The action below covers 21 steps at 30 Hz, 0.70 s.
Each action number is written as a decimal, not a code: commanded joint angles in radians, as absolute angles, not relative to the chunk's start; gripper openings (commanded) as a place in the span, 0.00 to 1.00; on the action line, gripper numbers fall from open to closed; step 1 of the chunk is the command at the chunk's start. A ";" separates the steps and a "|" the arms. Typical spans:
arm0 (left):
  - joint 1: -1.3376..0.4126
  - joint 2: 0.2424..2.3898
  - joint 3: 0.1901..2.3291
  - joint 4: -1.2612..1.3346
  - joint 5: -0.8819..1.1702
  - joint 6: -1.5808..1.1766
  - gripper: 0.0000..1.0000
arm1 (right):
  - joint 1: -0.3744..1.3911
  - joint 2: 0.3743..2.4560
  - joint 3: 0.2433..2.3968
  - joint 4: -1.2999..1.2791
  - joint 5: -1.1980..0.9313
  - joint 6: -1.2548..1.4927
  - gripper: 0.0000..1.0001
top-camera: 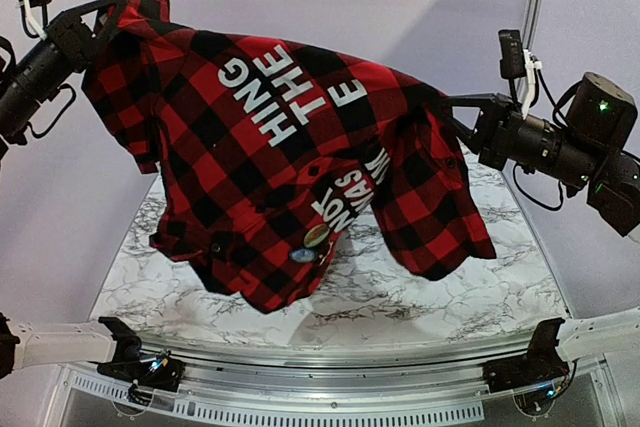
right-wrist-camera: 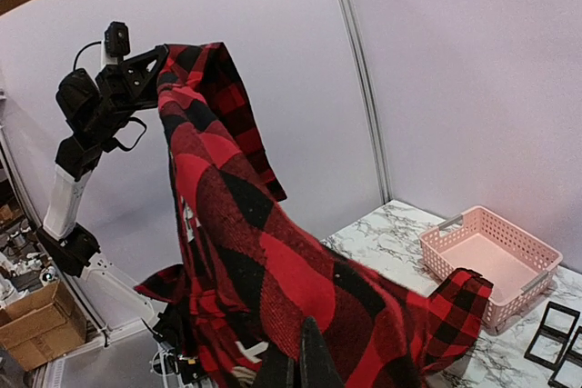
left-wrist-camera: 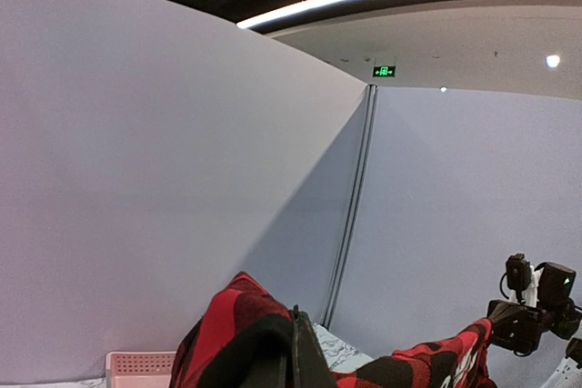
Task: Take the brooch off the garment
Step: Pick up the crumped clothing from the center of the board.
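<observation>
Red-and-black plaid fills the overhead view: the shirt (top-camera: 270, 147) hangs in the air, stretched between my two arms above the marble surface (top-camera: 420, 297). My left gripper (top-camera: 100, 15) is pressed together on an upper corner of the cloth, high at the far left. My right gripper (top-camera: 452, 112) pinches the opposite edge, a little lower.

In each wrist view my own fingers are only a dark sliver at the bottom edge with fabric bunched around them, so the exact spot I pinch is hidden. Folds swallow much of the white lettering. I can read "HING THE", a lone "E", and "WAS" further down, and the rest is tucked away. I cannot tell whether the lowest corner touches the surface or hangs just above it.

Two small ovals sit near the lower hem, a tan brooch (top-camera: 317, 236) and, just beside it below left, a blue brooch (top-camera: 303, 255). Both are too small for me to make out their faces or pins, and neither wrist view shows them.

The shirt's long axis runs left to right, sloping down toward my right arm, and the body drapes toward my bases. From overhead the lettering reads upside down, on a diagonal.

A pink basket (right-wrist-camera: 536, 247) sits on the surface past the cloth, and black frames (right-wrist-camera: 555, 324) are cut off at the picture's edge.
</observation>
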<state>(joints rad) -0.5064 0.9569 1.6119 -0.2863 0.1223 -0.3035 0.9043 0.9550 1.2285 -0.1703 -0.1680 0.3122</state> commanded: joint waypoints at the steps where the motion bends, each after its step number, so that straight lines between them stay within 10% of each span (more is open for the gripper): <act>1: -0.496 0.945 1.636 -0.319 0.073 -0.310 0.00 | 0.905 0.983 1.260 -0.244 -0.167 0.277 0.00; 11: -0.449 1.176 1.432 -0.386 -0.359 -0.272 0.00 | 0.903 1.126 1.015 -0.069 0.223 0.395 0.00; 21: -0.378 1.296 1.224 -0.259 -0.335 -0.307 0.00 | 0.904 1.440 1.007 0.065 0.156 0.501 0.00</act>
<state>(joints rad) -0.3866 1.4067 1.2606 -0.3614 -0.3027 -0.2996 0.9066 1.4506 1.0195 -0.0551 0.1638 0.4679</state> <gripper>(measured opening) 0.024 0.007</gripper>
